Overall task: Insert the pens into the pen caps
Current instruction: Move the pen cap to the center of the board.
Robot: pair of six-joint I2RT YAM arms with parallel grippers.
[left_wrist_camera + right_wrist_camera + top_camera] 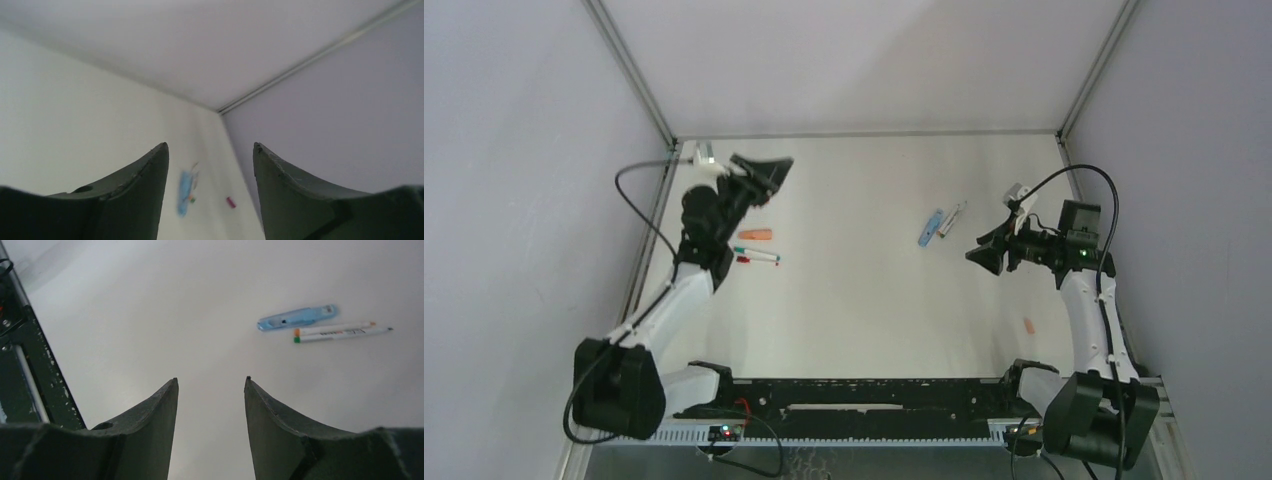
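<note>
Currently both pincers gape empty: the left pincer (210, 146) near two pens (757, 256) and an orange cap (759, 235) on the tabletop (854, 300), the right pincer (210, 379) near a light blue cap (297, 318) beside two more pens (340, 331).

Two white pens (757, 253) lie flat side by side, uncapped, a salmon-orange cap (759, 235) near them – well apart, two slim pens (335, 328) lie just beside the light blue cap (297, 317)

Matt white table (854, 300), light-blue plastic cap (298, 317) — translucent, glossy
</note>
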